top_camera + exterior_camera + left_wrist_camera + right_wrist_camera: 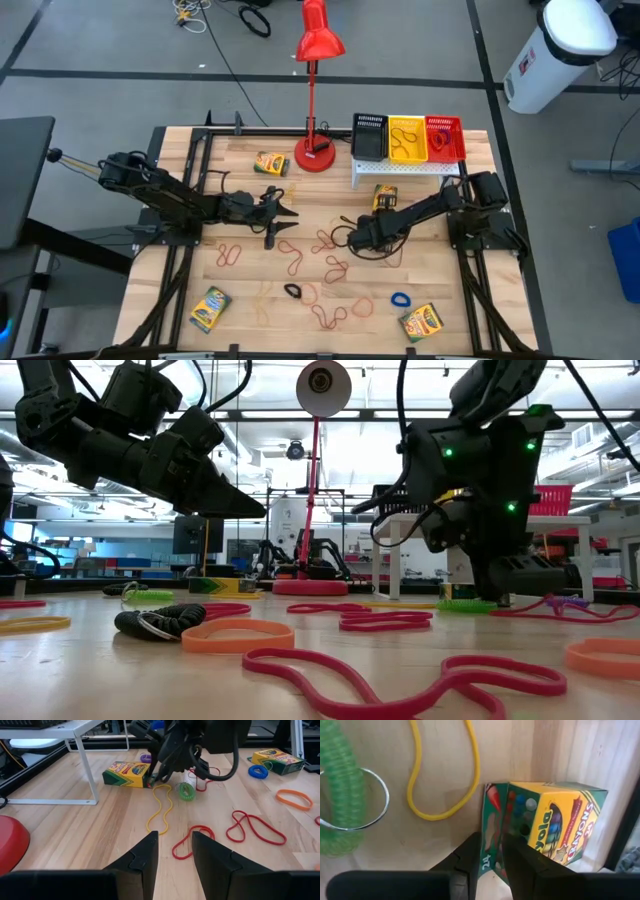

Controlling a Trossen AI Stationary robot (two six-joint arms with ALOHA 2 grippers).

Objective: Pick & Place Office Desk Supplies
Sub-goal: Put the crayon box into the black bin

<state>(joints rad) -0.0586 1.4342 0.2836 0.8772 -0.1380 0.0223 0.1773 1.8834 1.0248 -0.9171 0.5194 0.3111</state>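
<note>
the right gripper [490,857] is low over the middle of the tabletop [240,300], right at the end of a crayon box [545,827]. its two fingers [465,860] sit close together with only a thin gap, and they hold nothing. they cover part of the box's end flap, so you cannot tell if they touch it. in the high view this box is only partly hidden under the right arm.

a yellow band [442,770] lies just beside that box, and a green coil loop [342,795] is near it, cut off at the picture's edge.

the left gripper [175,850] hangs above the tabletop, left of the middle, pointing toward the right arm. its fingers [142,855] are partly open and empty. a red band [192,840] lies on the wood just past them.

three more crayon boxes [271,163] lie on the tabletop: one near the lamp [318,95], one at the front left and one at the front right. many thin bands [300,262] are spread over the middle and front; from above they are too small to count.

the black bin [368,137], yellow bin [406,138] and red bin [444,137] stand side by side on a small white shelf [405,165] at the back right. something thin lies in the yellow and red bins, hard to make out.
</note>
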